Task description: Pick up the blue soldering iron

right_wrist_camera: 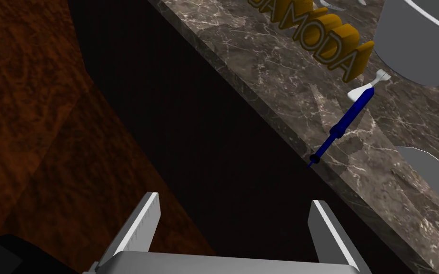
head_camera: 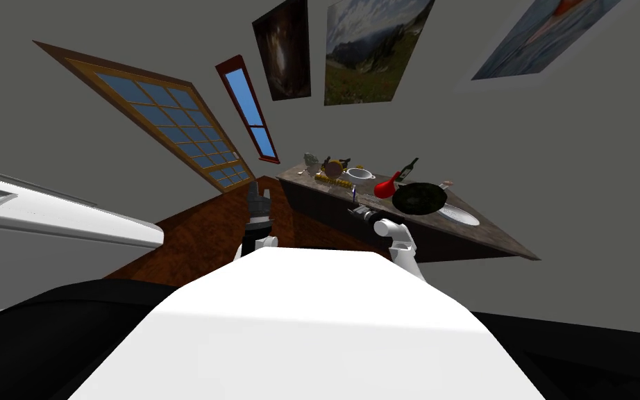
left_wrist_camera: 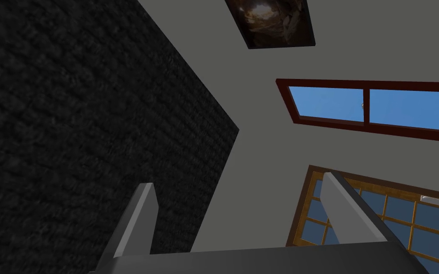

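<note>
Small objects (head_camera: 312, 161) at the far end of the counter (head_camera: 493, 237), centre frame in the head view, were too tiny to identify. A dark pan (head_camera: 419, 198) overlapped part of a white plate (head_camera: 463, 215). In the right wrist view, yellow lettering (right_wrist_camera: 328, 40) and a white bowl (right_wrist_camera: 418, 43) near the blue soldering iron (right_wrist_camera: 344, 121) ran off the picture's edge.

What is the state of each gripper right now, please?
Left gripper: fingers open, holding nothing.
Right gripper: fingers open, holding nothing; the blue soldering iron lies apart from it on the marbled counter.
</note>
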Controlling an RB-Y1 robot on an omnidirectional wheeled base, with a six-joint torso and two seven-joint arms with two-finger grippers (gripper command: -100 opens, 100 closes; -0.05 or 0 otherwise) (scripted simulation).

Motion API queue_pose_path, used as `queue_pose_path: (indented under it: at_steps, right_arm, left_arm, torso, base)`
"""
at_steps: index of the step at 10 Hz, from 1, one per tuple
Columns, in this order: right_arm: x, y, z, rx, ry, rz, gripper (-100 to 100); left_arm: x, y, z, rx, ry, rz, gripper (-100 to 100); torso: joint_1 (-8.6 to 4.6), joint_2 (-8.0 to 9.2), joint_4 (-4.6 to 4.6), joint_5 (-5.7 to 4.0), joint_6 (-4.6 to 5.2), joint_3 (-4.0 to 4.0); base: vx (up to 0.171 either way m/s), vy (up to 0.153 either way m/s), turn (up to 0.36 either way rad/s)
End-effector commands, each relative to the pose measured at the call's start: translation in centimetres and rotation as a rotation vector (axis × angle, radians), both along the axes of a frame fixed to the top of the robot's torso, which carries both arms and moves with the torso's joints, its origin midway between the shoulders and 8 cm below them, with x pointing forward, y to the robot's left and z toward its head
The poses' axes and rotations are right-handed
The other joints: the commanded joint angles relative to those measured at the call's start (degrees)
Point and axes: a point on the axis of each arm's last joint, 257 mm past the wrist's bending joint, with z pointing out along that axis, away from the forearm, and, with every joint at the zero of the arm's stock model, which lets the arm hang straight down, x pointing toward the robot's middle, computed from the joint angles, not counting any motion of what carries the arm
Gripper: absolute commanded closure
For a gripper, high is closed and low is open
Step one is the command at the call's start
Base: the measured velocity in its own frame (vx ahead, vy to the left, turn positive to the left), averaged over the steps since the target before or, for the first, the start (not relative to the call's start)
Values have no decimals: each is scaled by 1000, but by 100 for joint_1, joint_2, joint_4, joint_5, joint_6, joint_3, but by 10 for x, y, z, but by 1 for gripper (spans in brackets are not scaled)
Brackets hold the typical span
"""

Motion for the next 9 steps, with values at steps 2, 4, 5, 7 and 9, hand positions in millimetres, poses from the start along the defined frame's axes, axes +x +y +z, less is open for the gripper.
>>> queue_pose_path:
  at_steps: [2, 4, 5, 7, 9]
  right_arm:
    - [-5, -8, -11, 41, 81, -24, -100]
    - [-8, -17, -18, 67, 138, -48, -100]
    - [-12, -16, -24, 72, 169, -49, -100]
    - [-18, -26, -33, 102, 239, -82, -100]
    - [-22, -37, -39, 124, 295, -116, -100]
  left_arm:
    - [0, 0, 0, 0, 0, 0, 0]
    - [0, 0, 0, 0, 0, 0, 0]
    - [0, 0, 0, 0, 0, 0, 0]
    - [0, 0, 0, 0, 0, 0, 0]
    - [0, 0, 0, 0, 0, 0, 0]
  torso:
    - [0, -9, -1, 0, -1, -4]
    - [0, -1, 0, 0, 0, -1]
    - [2, -12, -1, 1, -1, -6]
    - [1, -28, -5, 0, -1, -15]
    - [2, -8, -2, 0, 0, -5]
  base:
    - [66, 17, 12]
    - [52, 15, 4]
    - [77, 18, 6]
    - [111, 21, 2]
    - [62, 25, -2]
